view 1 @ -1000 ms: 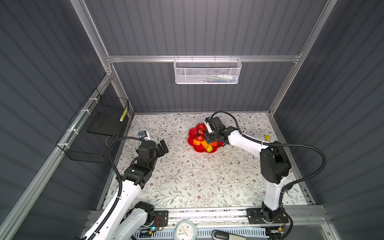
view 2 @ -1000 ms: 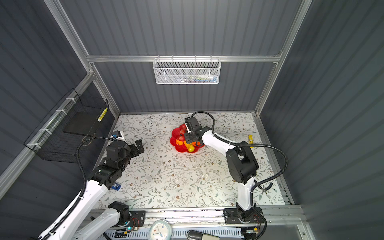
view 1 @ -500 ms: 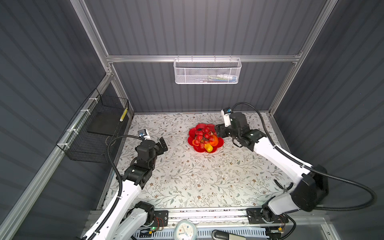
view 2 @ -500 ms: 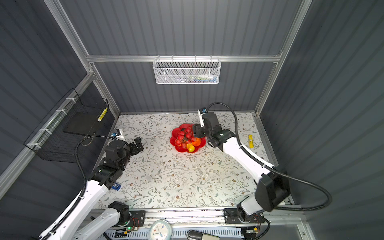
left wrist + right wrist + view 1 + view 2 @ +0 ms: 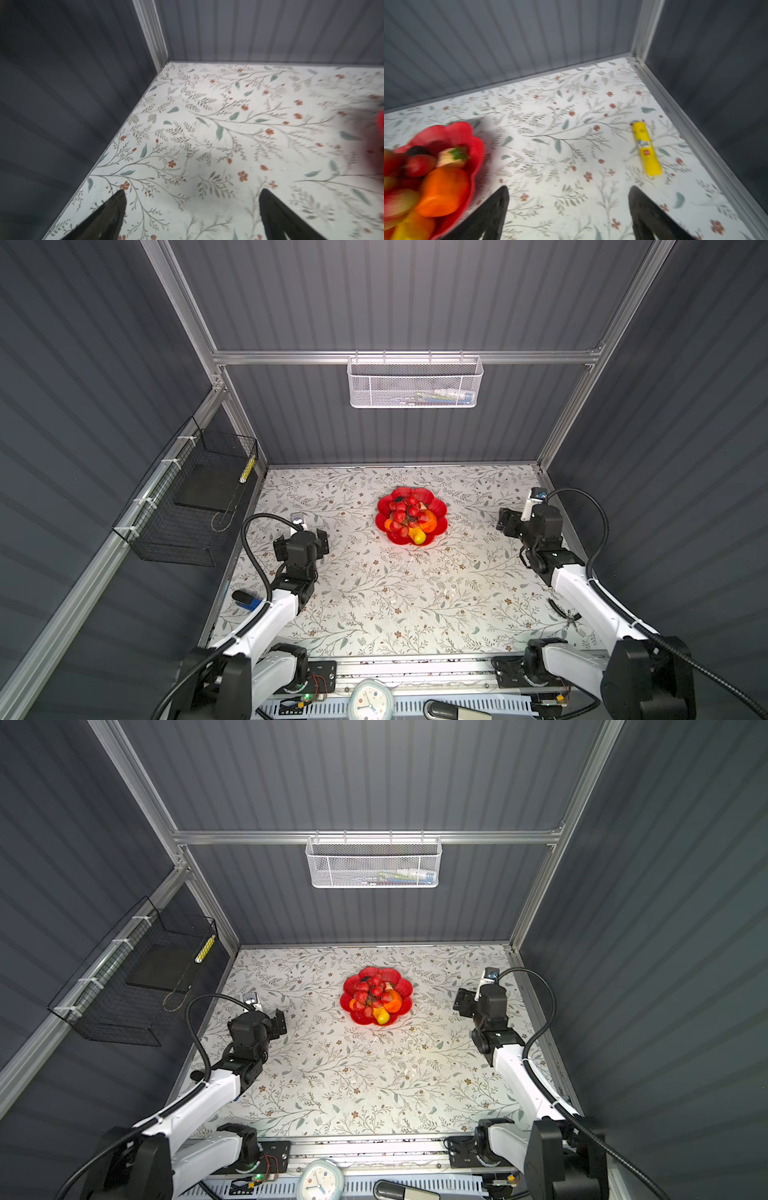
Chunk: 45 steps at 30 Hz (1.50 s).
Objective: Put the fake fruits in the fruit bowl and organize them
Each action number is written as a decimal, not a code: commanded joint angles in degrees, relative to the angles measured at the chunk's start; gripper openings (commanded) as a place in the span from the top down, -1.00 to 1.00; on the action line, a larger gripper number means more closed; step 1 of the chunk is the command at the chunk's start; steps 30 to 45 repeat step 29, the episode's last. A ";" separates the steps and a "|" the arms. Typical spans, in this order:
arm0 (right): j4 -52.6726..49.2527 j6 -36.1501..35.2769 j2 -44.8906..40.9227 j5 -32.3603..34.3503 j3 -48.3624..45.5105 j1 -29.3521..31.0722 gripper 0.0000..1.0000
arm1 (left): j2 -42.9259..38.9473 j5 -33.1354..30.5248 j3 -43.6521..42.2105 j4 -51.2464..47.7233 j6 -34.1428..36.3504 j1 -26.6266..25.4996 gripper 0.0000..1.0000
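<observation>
Fruits point(image 5: 409, 517) heaped in bowl point(image 5: 439, 507), 12 o'clock of table point(image 5: 374, 605) centre. Left gripper point(image 5: 322, 540) at bowl's 8, right gripper point(image 5: 504, 524) at 3; both jaws apart, empty. Risk: heap tall, any nudge could roll one out

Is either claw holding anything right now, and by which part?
Nothing is held: the left claw and right claw are both open and empty, apart from the fruit bowl.

The floral-patterned tabletop point(image 5: 374, 597) carried the red fruit bowl point(image 5: 440, 510) between the left end effector point(image 5: 323, 540) and the right end effector point(image 5: 504, 521), well apart from both. A yellow tube point(image 5: 646, 148) lay flat near the right one, on its side away from the bowl.
</observation>
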 commanded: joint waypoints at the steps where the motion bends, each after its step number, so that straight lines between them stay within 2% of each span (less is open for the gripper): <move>1: 13.81 -2.87 0.65 6.04 -4.34 -2.09 -0.82 | 8.33 7.64 -3.37 18.05 2.38 5.38 -1.00; 4: 20.84 -4.05 4.40 6.88 -7.44 -3.68 -0.85 | 17.87 10.85 -4.52 29.61 0.14 8.07 -1.00; 5: 23.61 -4.57 5.84 5.85 -8.66 -3.80 -0.86 | 18.34 12.45 -3.57 28.38 -0.39 8.47 -0.99; 7: 29.18 -5.67 8.34 3.44 -11.40 -3.89 -0.88 | 23.62 14.00 -2.44 32.70 -1.15 9.58 -0.99; 9: 44.44 -7.38 12.67 0.00 -18.11 -3.93 -0.90 | 31.26 18.18 -2.66 41.77 0.60 9.70 -0.99; 10: 51.05 -7.28 15.47 -0.85 -20.43 -4.02 -0.91 | 33.05 18.10 -2.21 43.57 0.77 9.69 -1.00; 12: 60.48 -8.27 20.38 -1.59 -21.79 -3.89 -0.94 | 31.33 18.61 -0.11 35.71 0.39 9.60 -0.99; 14: 48.53 -7.50 16.60 -1.26 -18.84 -3.83 -0.96 | 32.67 18.16 0.15 38.18 0.96 9.36 -0.99; 15: 48.71 -7.39 17.75 -0.34 -18.20 -3.71 -0.97 | 31.68 17.78 0.99 34.23 0.62 9.15 -0.99; 16: 51.48 -7.32 19.23 1.59 -18.17 -3.46 -0.98 | 32.20 16.96 1.23 35.05 0.90 8.77 -0.99; 17: 50.97 -7.22 18.87 3.20 -18.11 -3.03 -0.98 | 32.95 15.83 1.05 37.03 1.38 8.36 -0.99; 19: 47.35 -6.73 17.87 3.44 -17.27 -3.05 -0.98 | 32.06 15.58 1.66 33.73 1.07 8.20 -0.99; 22: 51.61 -7.33 18.88 3.40 -18.52 -2.88 -0.98 | 32.69 15.27 1.32 35.89 1.43 8.11 -0.99; 28: 49.36 -7.42 18.74 2.55 -17.47 -2.88 -0.98 | 32.48 15.02 1.55 35.04 1.37 7.87 -1.00; 29: 49.54 -8.11 18.73 0.26 -17.56 -2.94 -0.98 | 32.46 15.01 1.41 35.24 1.42 7.84 -0.99; 45: 49.54 -8.11 18.73 0.26 -17.56 -2.94 -0.98 | 32.46 15.01 1.41 35.24 1.42 7.84 -0.99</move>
